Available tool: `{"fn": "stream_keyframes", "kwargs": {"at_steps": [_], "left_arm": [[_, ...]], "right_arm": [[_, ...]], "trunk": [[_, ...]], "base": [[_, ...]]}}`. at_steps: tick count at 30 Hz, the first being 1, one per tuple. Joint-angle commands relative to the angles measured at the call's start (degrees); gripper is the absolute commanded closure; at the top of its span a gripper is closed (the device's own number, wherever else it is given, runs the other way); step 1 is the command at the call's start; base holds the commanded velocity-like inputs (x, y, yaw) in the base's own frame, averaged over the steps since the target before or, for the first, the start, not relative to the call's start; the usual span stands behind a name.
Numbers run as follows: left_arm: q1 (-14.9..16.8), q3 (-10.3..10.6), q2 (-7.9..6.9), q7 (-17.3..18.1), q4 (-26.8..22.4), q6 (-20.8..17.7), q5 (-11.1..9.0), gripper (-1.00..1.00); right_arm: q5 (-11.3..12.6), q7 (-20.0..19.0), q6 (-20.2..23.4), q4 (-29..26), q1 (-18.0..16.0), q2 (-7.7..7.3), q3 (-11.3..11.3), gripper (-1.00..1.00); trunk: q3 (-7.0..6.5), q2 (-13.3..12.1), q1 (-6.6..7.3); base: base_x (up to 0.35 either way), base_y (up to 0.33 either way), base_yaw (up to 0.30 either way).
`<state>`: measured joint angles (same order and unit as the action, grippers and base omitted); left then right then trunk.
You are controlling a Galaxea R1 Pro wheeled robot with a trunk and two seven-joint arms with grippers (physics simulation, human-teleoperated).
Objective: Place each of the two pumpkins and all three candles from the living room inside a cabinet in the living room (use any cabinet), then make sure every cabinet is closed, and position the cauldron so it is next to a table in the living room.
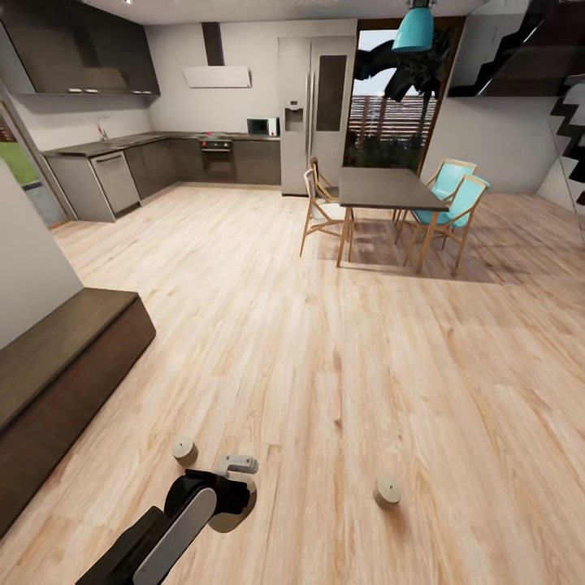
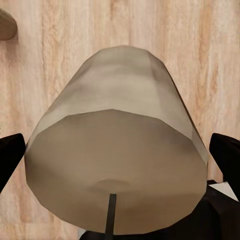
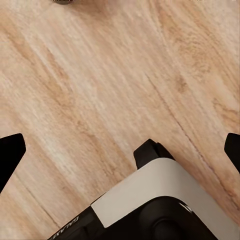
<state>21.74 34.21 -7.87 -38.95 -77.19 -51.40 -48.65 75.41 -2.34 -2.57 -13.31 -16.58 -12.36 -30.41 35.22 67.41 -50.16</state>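
Two of the three candles stand on the wood floor. One short tan candle [image 2: 117, 145] is held up between the fingers of my left gripper [image 2: 119, 157], which is closed on it, black fingertips [image 2: 11, 155] against its sides. In the head view that candle [image 1: 231, 513] is a tan disc under the left gripper [image 1: 229, 494]. A second candle [image 1: 184, 448] stands just beyond it, a third candle [image 1: 388, 491] off to the right. The dark-brown cabinet [image 1: 65, 357] runs along the left, its fronts shut. My right gripper [image 3: 122, 150] hangs open over bare floor. Pumpkins and cauldron are out of view.
A dark dining table [image 1: 386, 188] with wooden and teal chairs [image 1: 459, 203] stands far ahead on the right. Grey kitchen units [image 1: 114, 175] and a fridge [image 1: 313, 114] line the back wall. Open wood floor [image 1: 325, 349] lies in between. A staircase rises at the far right.
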Motion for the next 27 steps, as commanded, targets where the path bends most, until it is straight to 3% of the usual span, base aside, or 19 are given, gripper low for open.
{"fn": "stream_keyframes", "kwargs": {"at_steps": [1,7,13,27], "left_arm": [[0.1,0.1,-0.05,-0.6,-0.1,0.0,-0.6,1.0],[0.1,0.2,-0.04,-0.6,-0.1,0.0,-0.6,1.0],[0.1,1.7,-0.04,-0.6,0.0,0.0,-0.6,1.0],[0.1,1.9,-0.13,-0.6,-0.1,0.0,-0.6,1.0]], "right_arm": [[0.6,-0.2,-0.2,0.0,0.0,-0.03,-0.4,-1.0],[0.6,-0.1,-0.2,0.2,0.0,-0.03,-0.4,-1.0],[0.6,-0.1,-0.2,0.2,0.0,-0.03,-0.4,-1.0],[0.6,0.0,-0.3,0.2,0.0,-0.03,-0.4,-1.0]], "trunk": [[-0.05,0.0,-0.01],[-0.62,0.0,-0.01],[-1.19,0.0,-0.01],[-2.52,0.0,-0.01]], "base": [[0.031,0.0,0.0],[0.202,0.0,0.0],[0.171,0.0,0.0],[0.136,0.0,0.0]]}}
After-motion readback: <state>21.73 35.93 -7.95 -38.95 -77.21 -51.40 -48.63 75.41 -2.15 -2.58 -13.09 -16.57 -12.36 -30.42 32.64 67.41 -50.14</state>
